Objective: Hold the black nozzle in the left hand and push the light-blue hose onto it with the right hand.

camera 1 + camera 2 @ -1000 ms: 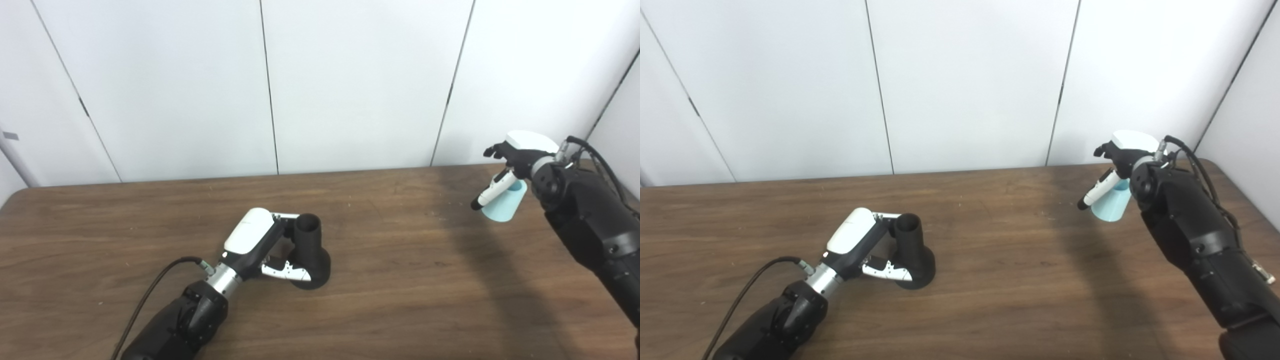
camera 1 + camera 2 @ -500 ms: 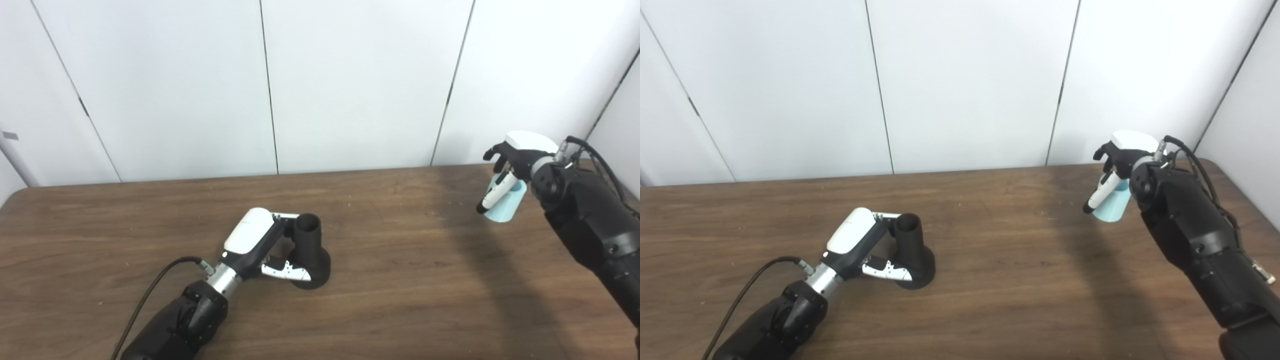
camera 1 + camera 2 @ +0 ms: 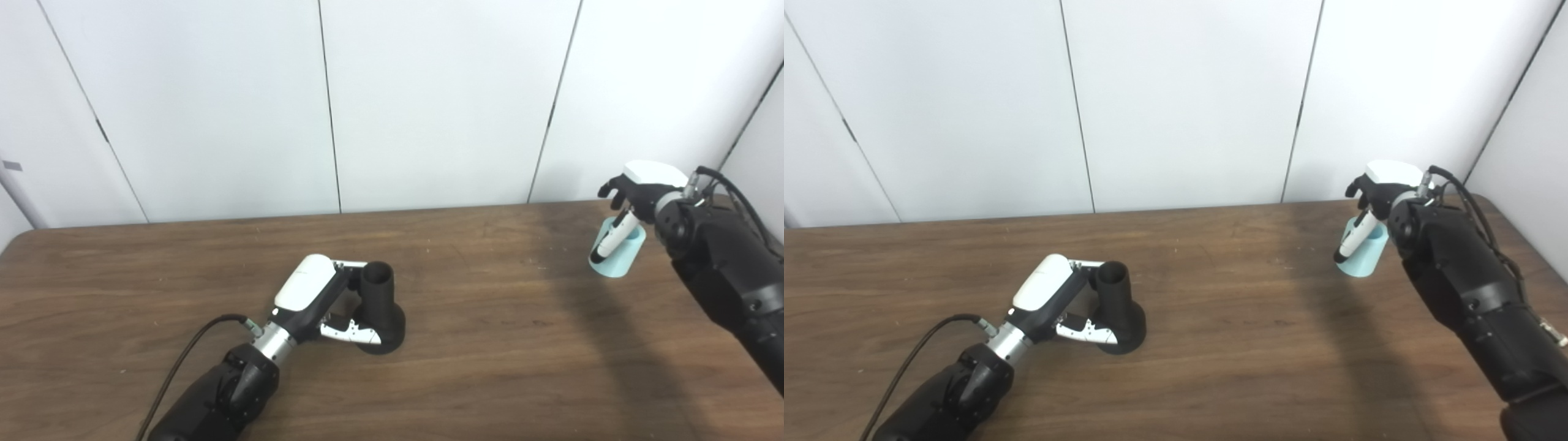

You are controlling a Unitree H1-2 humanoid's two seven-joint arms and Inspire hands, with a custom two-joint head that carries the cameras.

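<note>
Left eye: left hand (image 3: 318, 300) wraps black nozzle (image 3: 378, 306) upright on table (image 3: 490, 367) | right eye: right hand (image 3: 1375, 205) closing around light-blue hose (image 3: 1363, 254), grip unclear to me | risk: I could tip hose with a loose pinch

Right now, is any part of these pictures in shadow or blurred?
Left eye view: a broad dark shadow band crosses the brown wooden table left of the light-blue hose piece. Right eye view: the same band; the black flared nozzle looks sharp.
</note>
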